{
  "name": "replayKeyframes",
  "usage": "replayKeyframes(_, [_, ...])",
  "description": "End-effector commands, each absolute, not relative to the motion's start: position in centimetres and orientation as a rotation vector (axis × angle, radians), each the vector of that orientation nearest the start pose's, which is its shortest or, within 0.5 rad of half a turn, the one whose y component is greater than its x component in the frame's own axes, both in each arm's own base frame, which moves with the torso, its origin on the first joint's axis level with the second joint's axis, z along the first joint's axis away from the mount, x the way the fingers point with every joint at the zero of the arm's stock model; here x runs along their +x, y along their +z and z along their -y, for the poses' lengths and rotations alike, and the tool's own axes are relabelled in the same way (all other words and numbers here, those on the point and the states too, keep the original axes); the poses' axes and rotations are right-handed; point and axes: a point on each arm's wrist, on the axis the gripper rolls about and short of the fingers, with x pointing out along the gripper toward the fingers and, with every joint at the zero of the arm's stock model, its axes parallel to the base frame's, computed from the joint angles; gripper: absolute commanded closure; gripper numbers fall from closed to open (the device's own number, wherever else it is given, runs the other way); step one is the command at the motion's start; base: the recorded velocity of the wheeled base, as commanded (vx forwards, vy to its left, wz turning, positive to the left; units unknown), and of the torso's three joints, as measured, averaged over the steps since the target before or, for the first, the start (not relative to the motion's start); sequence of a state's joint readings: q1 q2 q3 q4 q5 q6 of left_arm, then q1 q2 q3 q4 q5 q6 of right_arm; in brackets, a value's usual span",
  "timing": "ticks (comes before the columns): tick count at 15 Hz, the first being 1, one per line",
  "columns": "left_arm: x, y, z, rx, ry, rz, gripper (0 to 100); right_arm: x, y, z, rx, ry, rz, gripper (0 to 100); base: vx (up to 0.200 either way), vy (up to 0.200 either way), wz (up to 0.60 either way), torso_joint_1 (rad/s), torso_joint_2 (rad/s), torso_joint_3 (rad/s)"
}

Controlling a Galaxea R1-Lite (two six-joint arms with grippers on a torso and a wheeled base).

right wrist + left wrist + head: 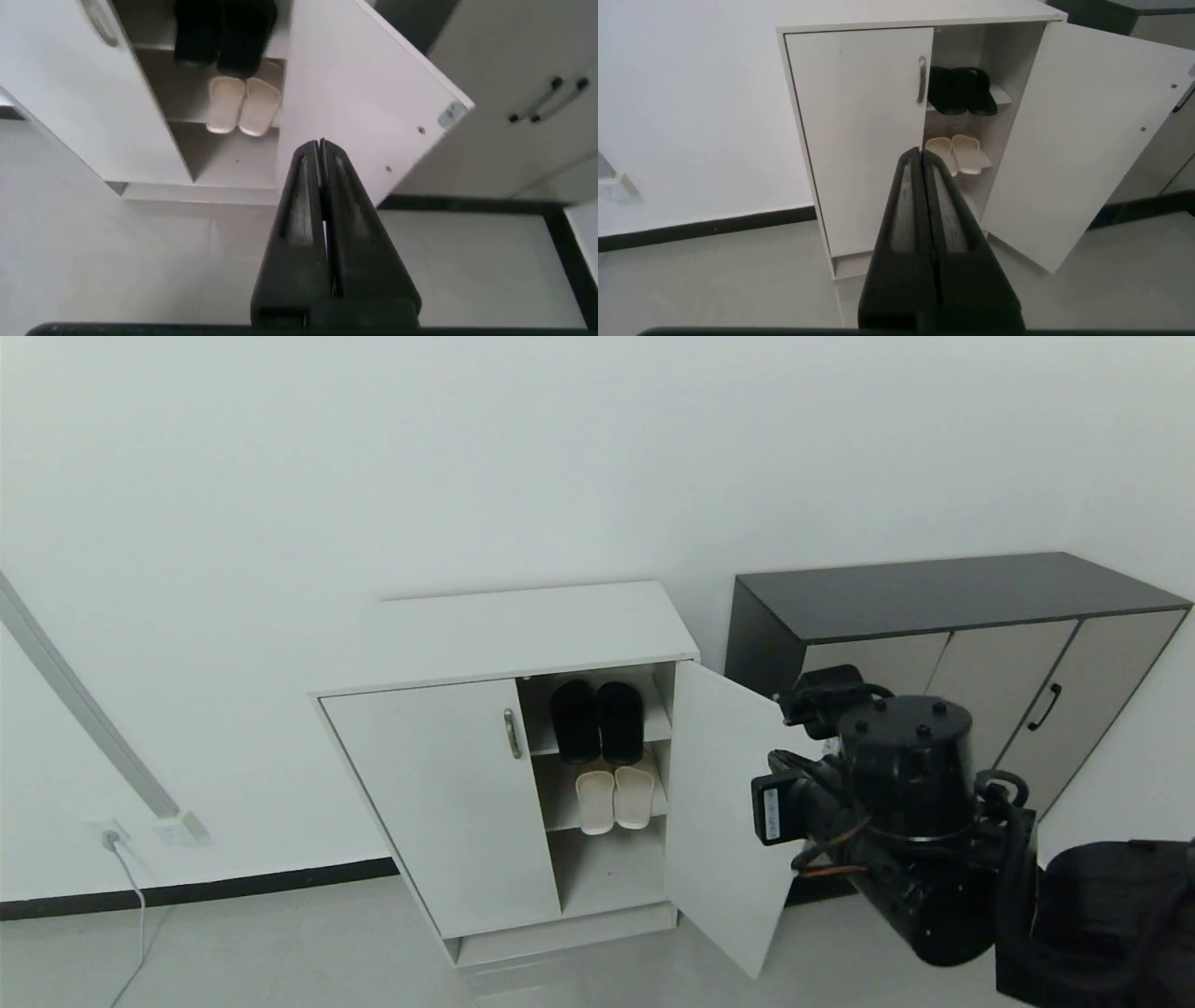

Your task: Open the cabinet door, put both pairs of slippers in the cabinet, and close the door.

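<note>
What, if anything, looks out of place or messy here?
Nothing is spilled or damaged. The black slippers sit neatly paired above the white slippers inside the white cabinet; only its right door hangs open.

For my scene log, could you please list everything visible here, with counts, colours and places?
White wooden shoe cabinet: one, white, against the wall; right door open.
Black slippers: one pair, black, top shelf.
Cream slippers: one pair, cream, middle shelf.
Black-topped sideboard: one, grey doors, right of the cabinet.
Wall socket: one, white, low on wall, left.
Left gripper: one, black, shut, facing the cabinet.
Right gripper: one, black, shut, before the open door.
</note>
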State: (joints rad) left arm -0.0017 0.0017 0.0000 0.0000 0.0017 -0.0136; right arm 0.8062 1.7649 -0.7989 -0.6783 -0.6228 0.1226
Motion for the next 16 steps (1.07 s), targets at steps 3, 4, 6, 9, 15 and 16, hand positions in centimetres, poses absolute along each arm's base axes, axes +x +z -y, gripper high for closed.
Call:
replayKeyframes(3, [-2.3,7.6,0.0,-0.011,0.0,-0.002,100,29.8,17.6,-18.1,0.0,0.041,-0.199,100,0.0,0.0,0.0,0.0,0.0,0.0])
replayKeyframes(4, [-2.3,7.6,0.0,-0.008,0.0,0.0,100,31.5,17.3,-17.5,0.01,0.023,-0.199,100,0.0,0.0,0.0,0.0,0.0,0.0])
replayKeyframes(6, [-2.3,7.6,0.0,-0.008,0.0,0.0,100,33.4,16.8,-16.3,0.018,0.016,-0.208,100,0.0,0.0,0.0,0.0,0.0,0.0])
replayKeyframes(9, [-2.3,7.6,0.0,-0.008,0.0,-0.002,100,35.3,16.2,-15.2,0.035,0.017,-0.215,100,0.0,0.0,0.0,0.0,0.0,0.0])
replayKeyframes(15, [-2.3,7.6,0.0,-0.008,0.0,-0.002,100,38.4,13.5,-15.6,0.067,-0.001,-0.257,100,0.0,0.0,0.0,0.0,0.0,0.0])
replayKeyframes(16, [-2.3,7.6,0.0,-0.008,0.0,0.0,100,39.5,12.6,-15.3,0.066,-0.019,-0.266,100,0.0,0.0,0.0,0.0,0.0,0.0])
